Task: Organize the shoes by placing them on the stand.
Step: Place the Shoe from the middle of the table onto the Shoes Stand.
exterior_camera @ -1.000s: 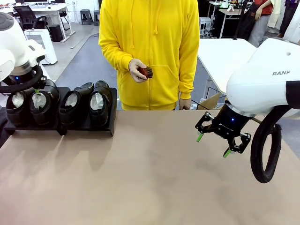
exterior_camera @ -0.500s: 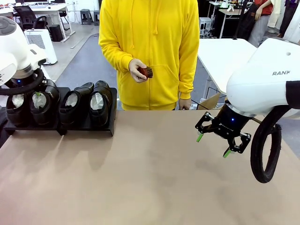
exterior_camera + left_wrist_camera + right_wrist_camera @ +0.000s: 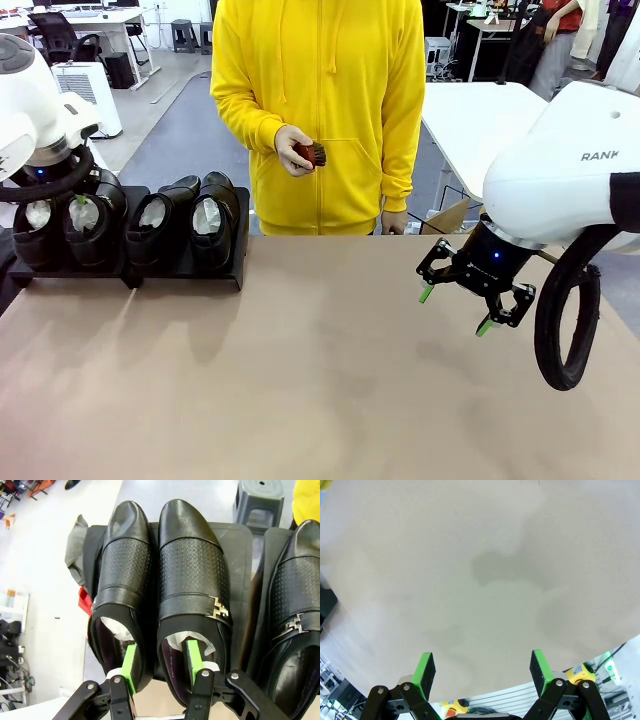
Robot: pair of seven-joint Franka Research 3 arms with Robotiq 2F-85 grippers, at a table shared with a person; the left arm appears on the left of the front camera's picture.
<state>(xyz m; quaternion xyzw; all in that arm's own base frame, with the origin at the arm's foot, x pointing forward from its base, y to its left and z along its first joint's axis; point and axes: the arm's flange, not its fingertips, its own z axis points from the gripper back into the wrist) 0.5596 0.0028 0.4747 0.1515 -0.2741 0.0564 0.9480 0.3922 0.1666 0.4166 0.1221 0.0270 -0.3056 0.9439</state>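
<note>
on my left wrist feed the left claw (image 3: pixel 161 669) sits part-closed across the side wall of the second shoe (image 3: pixel 192 600): one green pad (image 3: pixel 194 655) is down in its white paper stuffing, the other (image 3: pixel 131 662) is down inside the outermost shoe (image 3: pixel 121 590), so i read it as straddling their adjoining side walls. that neighbour presses right up beside the second one. a third shoe (image 3: pixel 292 615) lies just beside on the other side, its metal buckle showing. all of them rest on the stand (image 3: pixel 235 545), with pale floor and a grey stool (image 3: pixel 260 502) past its far edge.

from the front, the four shoes stand in a row, touching, on the black stand (image 3: pixel 185 272) at the far left of the counter (image 3: pixel 320 380); the white left arm covers the two outer ones.

the right claw (image 3: pixel 454 309) hangs wide and holds nothing, above the bare counter on the right, well apart from the shoes; its wrist feed gives both green pads (image 3: pixel 425 669) over plain tan surface.

across the counter a person in a yellow hoodie (image 3: pixel 320 110) stands holding a small brown brush (image 3: pixel 311 153) in one hand (image 3: pixel 293 148), close to the body
</note>
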